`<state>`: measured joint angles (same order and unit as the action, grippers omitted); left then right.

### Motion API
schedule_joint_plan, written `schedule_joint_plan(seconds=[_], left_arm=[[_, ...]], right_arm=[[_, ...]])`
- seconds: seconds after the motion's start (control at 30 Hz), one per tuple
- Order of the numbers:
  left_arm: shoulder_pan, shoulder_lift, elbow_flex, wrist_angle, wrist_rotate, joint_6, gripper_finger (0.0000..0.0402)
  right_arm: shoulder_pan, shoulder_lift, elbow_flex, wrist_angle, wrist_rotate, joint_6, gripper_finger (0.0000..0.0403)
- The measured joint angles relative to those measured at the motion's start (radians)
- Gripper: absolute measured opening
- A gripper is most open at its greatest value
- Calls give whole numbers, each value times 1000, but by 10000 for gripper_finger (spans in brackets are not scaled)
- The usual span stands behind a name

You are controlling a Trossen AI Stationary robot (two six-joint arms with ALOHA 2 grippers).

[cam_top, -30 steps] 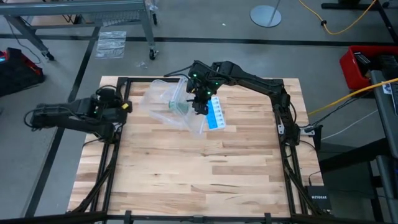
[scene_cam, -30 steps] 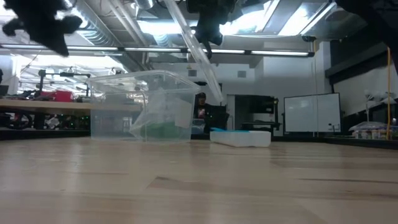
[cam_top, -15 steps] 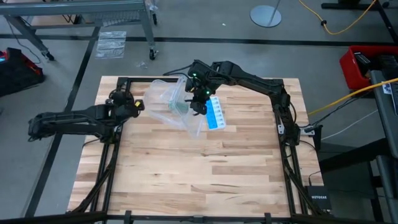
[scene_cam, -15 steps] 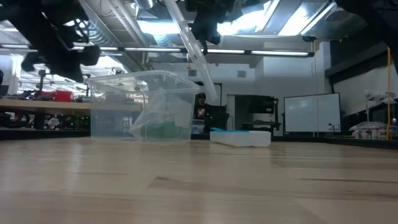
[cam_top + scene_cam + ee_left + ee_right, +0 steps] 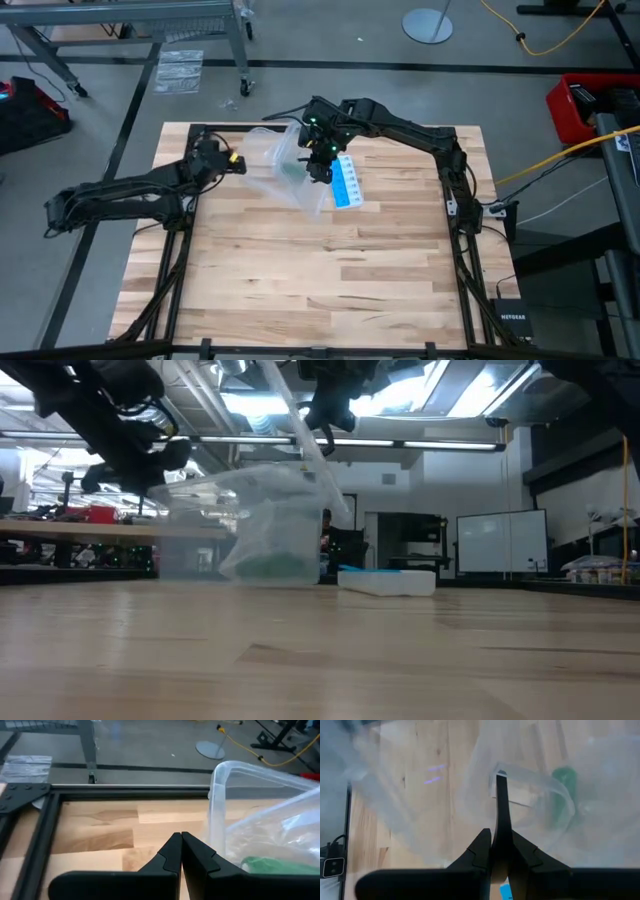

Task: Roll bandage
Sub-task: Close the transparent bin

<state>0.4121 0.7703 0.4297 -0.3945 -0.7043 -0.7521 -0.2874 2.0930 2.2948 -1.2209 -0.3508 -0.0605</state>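
Observation:
The dark green bandage (image 5: 270, 865) (image 5: 564, 784) lies in crumpled clear wrap inside a clear plastic box (image 5: 262, 152) (image 5: 235, 530), which stands on the far part of the table. My left gripper (image 5: 238, 163) (image 5: 180, 836) is shut and empty, right beside the box's left wall (image 5: 215, 815). My right gripper (image 5: 320, 172) (image 5: 495, 837) hangs above the box's right side, shut on a stiff clear plastic sheet (image 5: 318, 455). A blue-and-white pill organizer lies flat to the right of the box. My left gripper is close against the box's left wall, but I cannot tell whether it touches. My right gripper pinches the clear sheet's edge (image 5: 500, 800) between its two fingers, coming from above and slanting down. The sheet slants steeply, its lower end (image 5: 343, 510) near the box's right wall.
A black frame (image 5: 190, 190) runs along the table's left, far and right edges. The near half of the wooden top (image 5: 320, 280) is bare boards. Off the far edge stand a metal cart leg (image 5: 89, 745) and a round floor stand (image 5: 428, 25).
My left gripper, shut throughout, has swung from the table's left edge toward the box, sinking as it went, and now stands at the box's left wall. The box's left side has shifted slightly toward the right and shows blurred in the low view. My right gripper has kept still.

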Motion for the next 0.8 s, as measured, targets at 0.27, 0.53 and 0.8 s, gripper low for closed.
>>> schedule_joint_plan(seconds=[0.27, 0.53, 0.8], left_arm=[[-1, 106, -10, 158, 151, 125, 3], [1, 111, -9, 178, 140, 216, 3], [1, -9, -7, 245, 101, 342, 3]], right_arm=[[0, 0, 0, -8, 3, 0, 37], [-1, 0, 0, -71, 3, 0, 37], [-1, 0, 0, -186, 46, -1, 37]])
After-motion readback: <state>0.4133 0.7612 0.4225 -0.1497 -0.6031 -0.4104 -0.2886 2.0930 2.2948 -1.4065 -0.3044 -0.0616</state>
